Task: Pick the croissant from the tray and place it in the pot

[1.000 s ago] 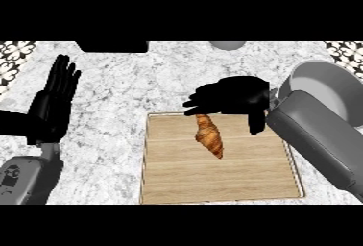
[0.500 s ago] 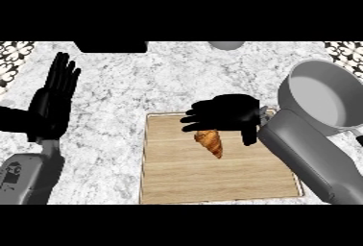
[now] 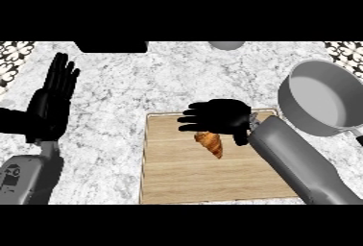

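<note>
Right hand (image 3: 221, 117) has lowered to just above croissant (image 3: 211, 143).

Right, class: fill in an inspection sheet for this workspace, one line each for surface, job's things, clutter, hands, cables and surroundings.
Surface: marble counter.
Job's things: croissant on wooden tray; grey pot right of the tray, nothing in it.
Clutter: dark object and grey round object at the far edge.
Hands: right hand over the croissant's top end, fingers spread; left hand open, resting at left.
Cables: nothing seen.
Surroundings: patterned tiles at the corners.
</note>
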